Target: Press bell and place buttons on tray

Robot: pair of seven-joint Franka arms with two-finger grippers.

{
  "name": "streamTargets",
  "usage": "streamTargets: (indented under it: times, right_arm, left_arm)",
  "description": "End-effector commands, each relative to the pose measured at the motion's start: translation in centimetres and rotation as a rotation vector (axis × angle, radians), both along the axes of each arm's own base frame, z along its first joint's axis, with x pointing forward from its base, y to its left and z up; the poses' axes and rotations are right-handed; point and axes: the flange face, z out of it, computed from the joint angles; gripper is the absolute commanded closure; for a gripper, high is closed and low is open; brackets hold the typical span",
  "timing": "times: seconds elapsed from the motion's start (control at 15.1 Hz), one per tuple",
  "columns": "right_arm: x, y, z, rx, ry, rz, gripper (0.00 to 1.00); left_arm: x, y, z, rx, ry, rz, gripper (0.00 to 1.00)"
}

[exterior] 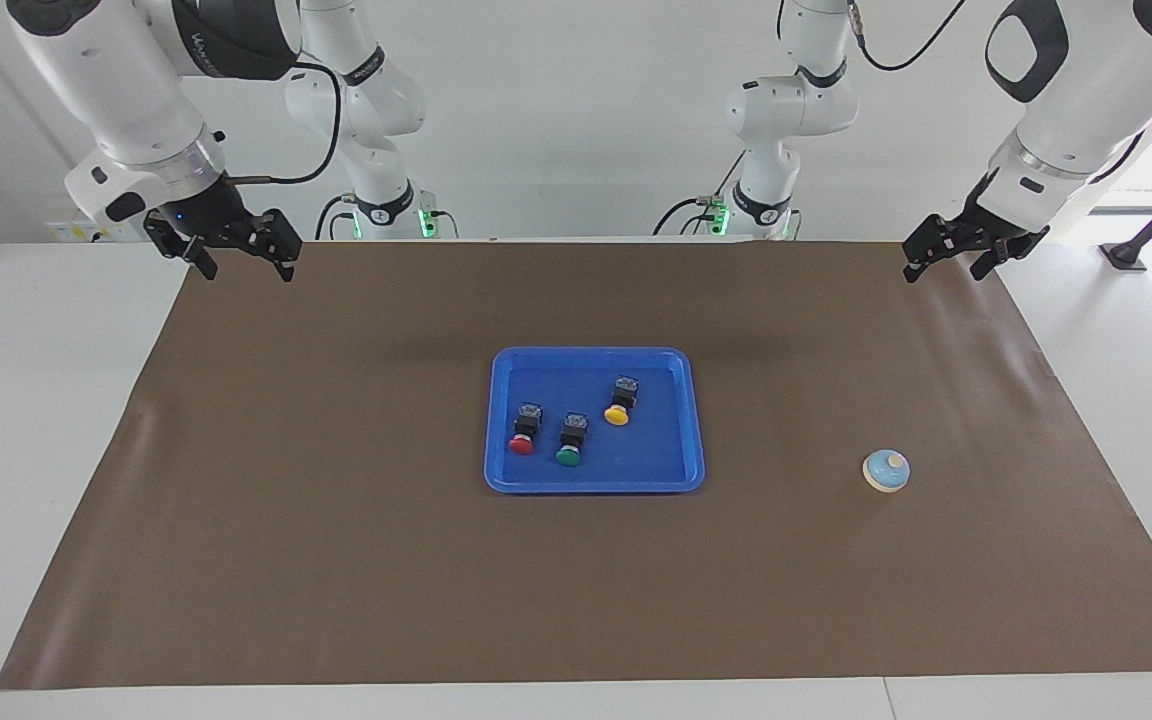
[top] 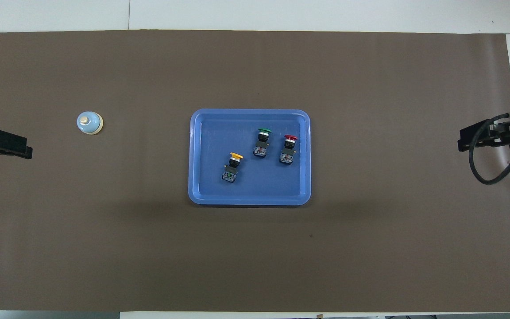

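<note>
The blue tray (exterior: 591, 354) (top: 250, 113) lies at the middle of the brown mat. All three buttons lie on their sides in it: yellow (exterior: 619, 402) (top: 233, 166), green (exterior: 571, 442) (top: 262, 141) and red (exterior: 525, 430) (top: 288, 148). The light-blue bell (exterior: 886, 470) (top: 90, 122) stands on the mat toward the left arm's end of the table, apart from the tray. My left gripper (exterior: 942, 273) (top: 27, 152) is open and empty, raised over the mat's edge at that end. My right gripper (exterior: 247, 270) (top: 461, 144) is open and empty, raised over the mat's edge at its own end.
A brown mat (exterior: 336, 560) covers most of the white table (exterior: 36, 400). A black cable (top: 485, 173) loops down from the right wrist. A black stand (exterior: 1151, 235) is at the left arm's end, off the mat.
</note>
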Motion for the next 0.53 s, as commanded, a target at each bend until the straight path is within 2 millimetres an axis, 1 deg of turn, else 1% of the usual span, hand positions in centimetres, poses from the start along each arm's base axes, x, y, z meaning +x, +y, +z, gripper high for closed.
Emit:
streamTargets:
  times: [0.0,0.33,0.46]
  right_arm:
    - [-0.48,-0.19,0.09,0.021,-0.013,0.0,0.0]
    - [-0.47,-0.11,0.09,0.021,-0.013,0.001,0.0]
    - [-0.48,-0.19,0.09,0.021,-0.013,0.0,0.0]
  left_arm:
    - [-0.66,0.0,0.31,0.006,-0.003,0.008,0.0]
    - [-0.82,0.0,0.3,0.007,0.006,0.011,0.0]
    - [-1.03,-0.57,0.24,0.008,0.005,0.013,0.0]
